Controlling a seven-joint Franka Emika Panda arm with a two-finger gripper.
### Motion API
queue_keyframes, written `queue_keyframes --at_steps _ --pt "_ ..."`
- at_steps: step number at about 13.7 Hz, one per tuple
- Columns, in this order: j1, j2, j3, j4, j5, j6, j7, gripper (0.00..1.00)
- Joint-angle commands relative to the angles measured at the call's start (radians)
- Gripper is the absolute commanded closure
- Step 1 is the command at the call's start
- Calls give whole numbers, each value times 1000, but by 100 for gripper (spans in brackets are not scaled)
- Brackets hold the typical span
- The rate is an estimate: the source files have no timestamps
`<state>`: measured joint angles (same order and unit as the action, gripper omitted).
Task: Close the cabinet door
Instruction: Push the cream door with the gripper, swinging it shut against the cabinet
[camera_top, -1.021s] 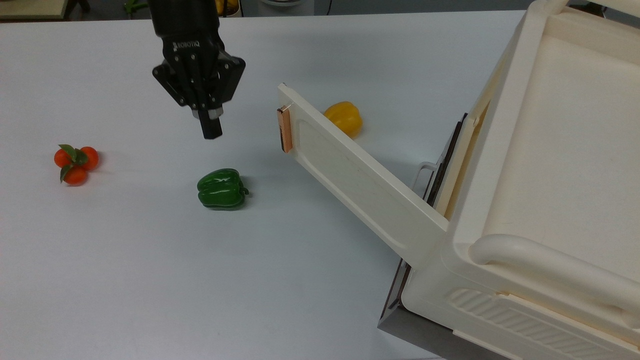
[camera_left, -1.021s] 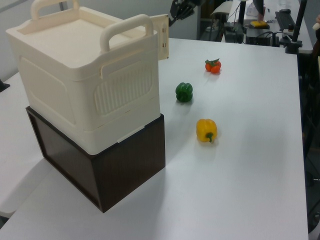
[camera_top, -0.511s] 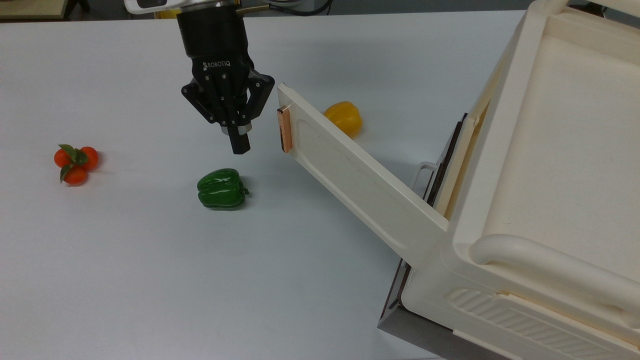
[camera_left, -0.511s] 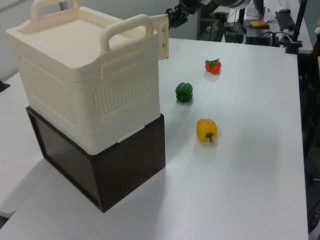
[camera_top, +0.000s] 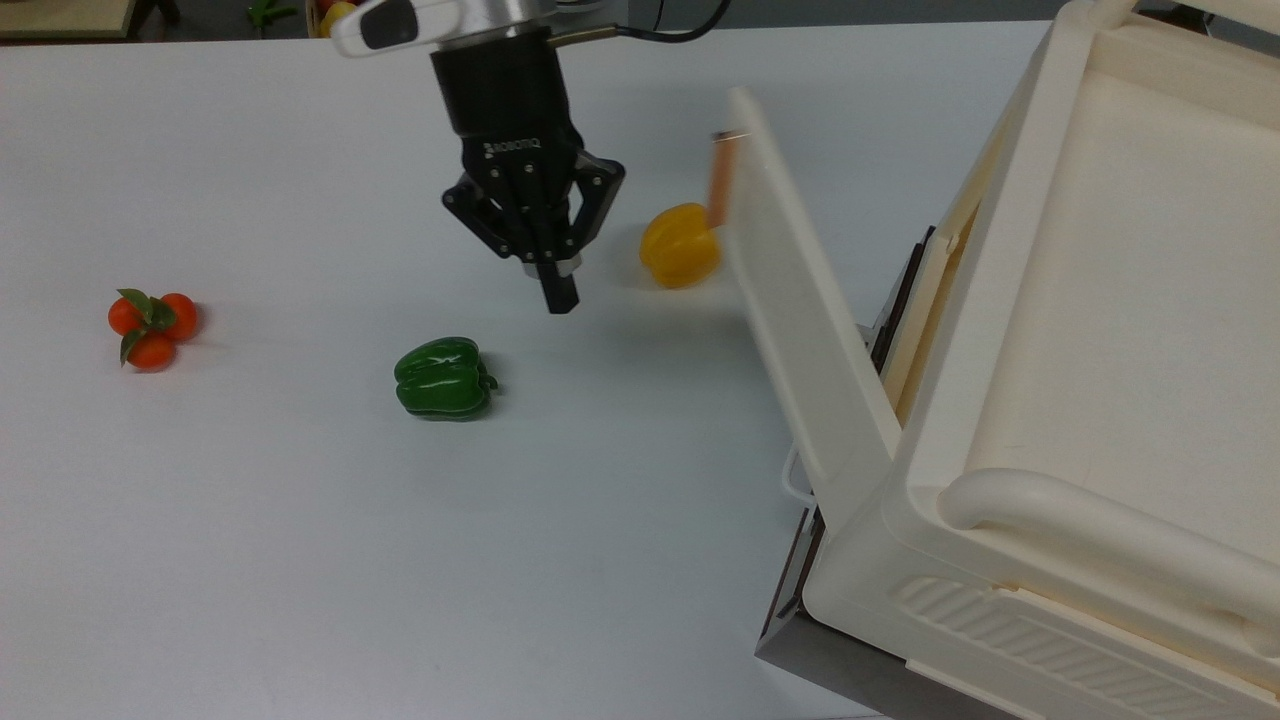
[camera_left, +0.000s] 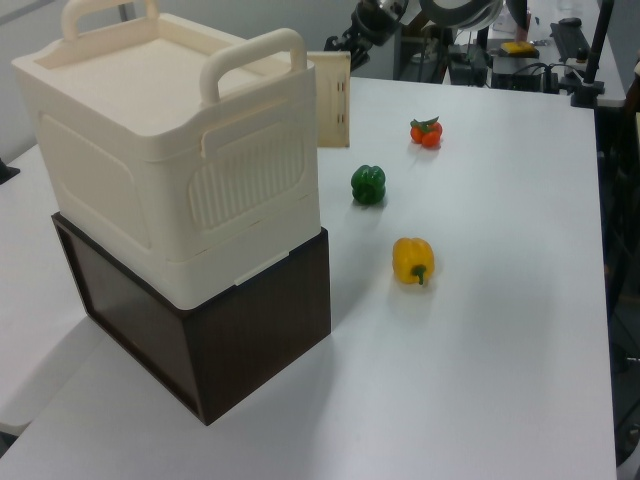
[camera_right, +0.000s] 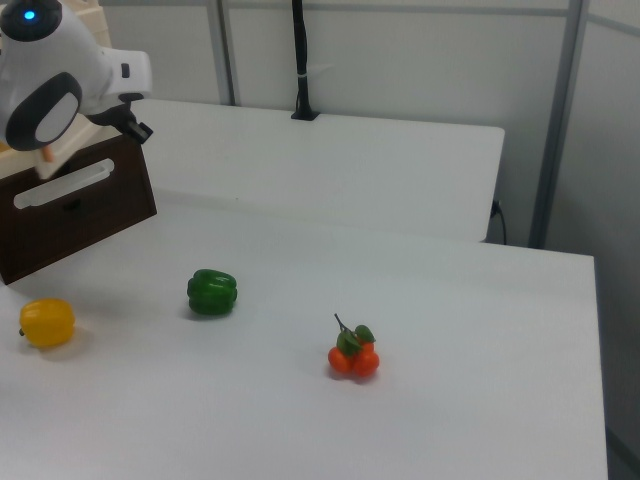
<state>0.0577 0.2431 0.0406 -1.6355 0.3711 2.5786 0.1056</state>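
Observation:
The cream cabinet (camera_top: 1100, 330) fills the top view's right side and stands on a dark box (camera_left: 240, 330). Its cabinet door (camera_top: 800, 300) is partly open, angled out from the hinge near the front corner, and its copper strip (camera_top: 721, 180) on the free end looks blurred. My gripper (camera_top: 561, 296) hangs shut with nothing in it, left of the door's free end in the top view and apart from it. In the left view the door (camera_left: 333, 100) sticks out just past the cabinet (camera_left: 170, 140), with the gripper (camera_left: 352, 32) behind it.
A yellow pepper (camera_top: 680, 245) lies between the gripper and the door. A green pepper (camera_top: 445, 377) lies below the gripper in the top view, and a tomato cluster (camera_top: 152, 318) sits far left. A white wire handle (camera_top: 795, 478) juts from the dark box's front panel (camera_right: 70, 200).
My gripper moved right and slightly down in the top view, staying shut. The door's free end swung toward the cabinet, uncovering the yellow pepper.

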Motion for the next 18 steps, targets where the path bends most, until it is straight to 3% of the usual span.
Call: queue_keyframes --at_steps 1,11,18 --pt "4 -19 37 -15 14 -29 19 100" --pt "48 -4 179 6 -5 -11 54 100" --pt "96 44 219 8 -47 116 57 100"
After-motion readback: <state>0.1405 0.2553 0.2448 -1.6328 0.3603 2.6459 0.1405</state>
